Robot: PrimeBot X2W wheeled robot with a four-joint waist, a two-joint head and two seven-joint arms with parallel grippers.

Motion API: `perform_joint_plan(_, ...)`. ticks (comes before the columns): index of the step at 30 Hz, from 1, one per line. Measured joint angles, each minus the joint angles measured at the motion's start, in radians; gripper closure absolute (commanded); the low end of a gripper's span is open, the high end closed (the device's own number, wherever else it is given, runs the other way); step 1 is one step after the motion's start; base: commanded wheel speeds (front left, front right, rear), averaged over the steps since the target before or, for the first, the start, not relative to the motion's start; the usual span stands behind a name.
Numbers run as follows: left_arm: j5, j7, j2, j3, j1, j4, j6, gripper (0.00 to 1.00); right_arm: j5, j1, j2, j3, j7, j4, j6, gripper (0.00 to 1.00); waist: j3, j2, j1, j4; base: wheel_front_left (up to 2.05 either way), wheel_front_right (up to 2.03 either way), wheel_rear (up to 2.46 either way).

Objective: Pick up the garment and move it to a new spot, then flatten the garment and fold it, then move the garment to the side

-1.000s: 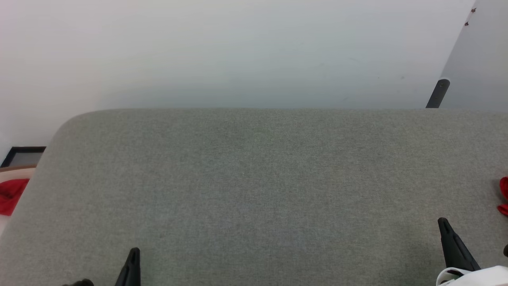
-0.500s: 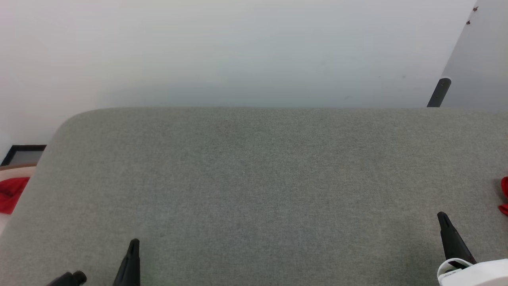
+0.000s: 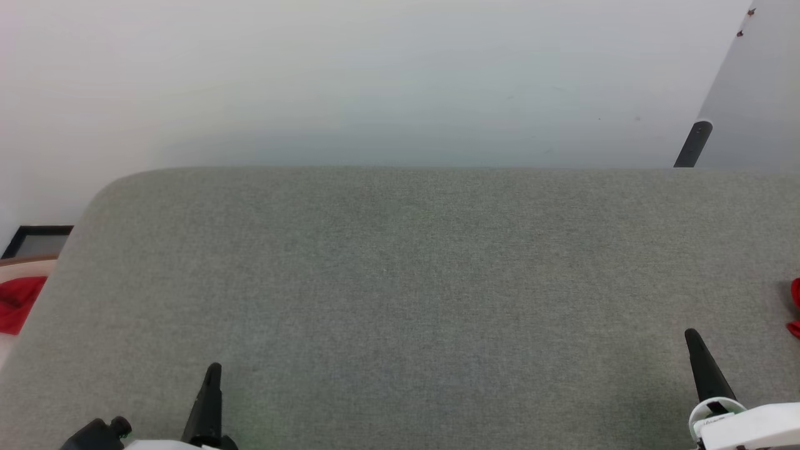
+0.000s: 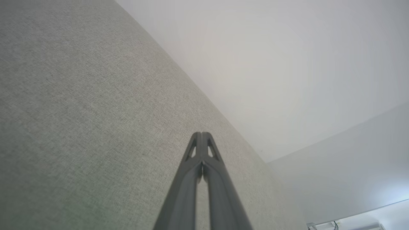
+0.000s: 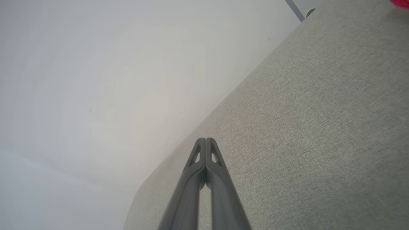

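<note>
far left, off the tabletop (image 3: 400,262), lies a red cloth (image 3: 15,303); your left gripper (image 3: 214,369) and right gripper (image 3: 690,334) hang over bare tabletop, jaws pressed together on nothing, likely staged apart for a two-arm reach. a red scrap (image 3: 795,306) sits at the right edge; can't tell which red piece is the garment. versus a second ago, both grippers have crept forward.

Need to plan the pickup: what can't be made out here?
- Right red cloth on the table, head view: cut off by the frame edge; shape unknown.
- Left red cloth, head view: partly behind the table's edge.
- Red patch, right wrist view: blurred, clipped at corner.
</note>
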Motion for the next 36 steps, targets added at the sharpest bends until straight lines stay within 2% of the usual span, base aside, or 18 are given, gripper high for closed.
perform_joint_plan(36, -0.346, 0.096, -0.03, 0.03, -0.086, 0.046, -0.008, 1.0, 0.313, -0.057, 0.038, -0.027, 0.053, 0.052, 0.0, 1.0, 0.01, 0.0, 0.0, 0.005, 0.0, 0.0, 0.0)
